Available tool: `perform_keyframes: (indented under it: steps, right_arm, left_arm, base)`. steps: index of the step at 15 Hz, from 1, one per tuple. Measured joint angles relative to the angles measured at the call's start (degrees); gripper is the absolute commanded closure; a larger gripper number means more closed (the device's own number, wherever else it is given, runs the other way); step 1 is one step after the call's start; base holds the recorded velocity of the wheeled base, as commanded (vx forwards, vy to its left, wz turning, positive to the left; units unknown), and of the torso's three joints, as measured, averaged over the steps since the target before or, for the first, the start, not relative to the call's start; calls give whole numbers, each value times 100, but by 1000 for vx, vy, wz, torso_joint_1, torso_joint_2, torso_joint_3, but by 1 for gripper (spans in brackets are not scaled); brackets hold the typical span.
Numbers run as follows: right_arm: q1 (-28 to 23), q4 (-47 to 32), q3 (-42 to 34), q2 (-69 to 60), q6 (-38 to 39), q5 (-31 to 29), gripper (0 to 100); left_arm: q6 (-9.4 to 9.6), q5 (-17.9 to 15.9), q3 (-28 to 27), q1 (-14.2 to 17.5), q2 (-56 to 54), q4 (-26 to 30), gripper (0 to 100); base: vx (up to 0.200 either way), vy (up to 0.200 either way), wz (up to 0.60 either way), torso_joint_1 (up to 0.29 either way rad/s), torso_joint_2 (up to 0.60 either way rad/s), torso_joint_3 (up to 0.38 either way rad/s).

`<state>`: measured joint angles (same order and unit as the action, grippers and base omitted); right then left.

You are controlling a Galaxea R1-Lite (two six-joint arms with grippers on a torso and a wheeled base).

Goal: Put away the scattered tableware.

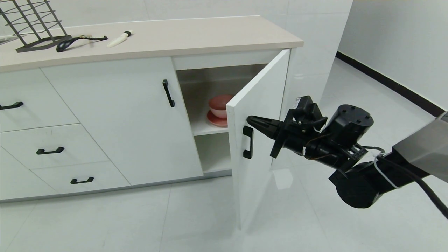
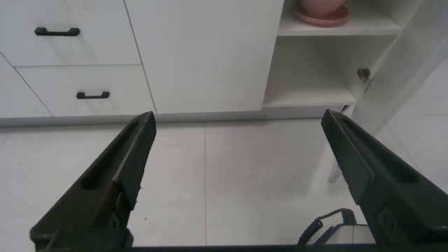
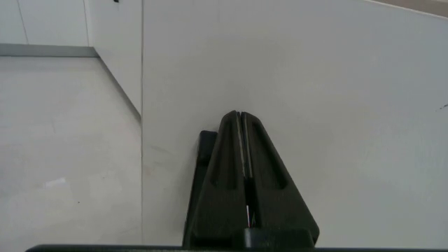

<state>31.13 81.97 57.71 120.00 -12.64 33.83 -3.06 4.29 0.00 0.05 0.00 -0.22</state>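
The white cabinet door (image 1: 257,87) on the right stands wide open and sticks out over the floor toward the near side. The right end effector (image 1: 250,120) is squeezed tight shut with nothing in it. Its tips sit right by the top of the door's black handle (image 1: 247,141), on the outer face of the door. I cannot tell if they touch the handle.

Inside the cabinet, a pink bowl (image 1: 218,103) sits on a pink plate (image 1: 214,121) on the upper shelf (image 1: 204,130). The open door stands between the right end effector and the bowl.

The left end effector (image 2: 238,119) is spread wide open and holds nothing. It hangs low over the floor, pointing at the open cabinet, with the pink plate (image 2: 320,15) far ahead of it.

On the bench (image 1: 196,33), at the far left, lies a black spoon (image 1: 64,43). Just to its right lies a white tool (image 1: 118,39) with a black end. A black wire rack (image 1: 31,24) stands left of the spoon, touching it or nearly so. Both are well apart from the open cabinet.

The left cabinet door (image 1: 119,119) is shut. Left of it are three drawers (image 1: 38,105) with black handles, all shut.
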Motion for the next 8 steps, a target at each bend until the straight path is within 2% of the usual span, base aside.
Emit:
perform_keyframes:
  steps: [4, 6, 8]
  right_arm:
    - [21, -5, 720, 349, 2, -2, 100]
    - [21, -10, 594, 243, -2, -2, 100]
    - [17, -5, 56, -127, -18, 0, 100]
  left_arm:
    - [-5, 0, 0, 2, 0, 4, 0]
    - [-6, 0, 0, 2, 0, 0, 0]
    - [-6, 0, 0, 2, 0, 4, 0]
  base:
    - [0, 0, 0, 0, 0, 0]
    - [0, 0, 0, 0, 0, 0]
    - [0, 0, 0, 0, 0, 0]
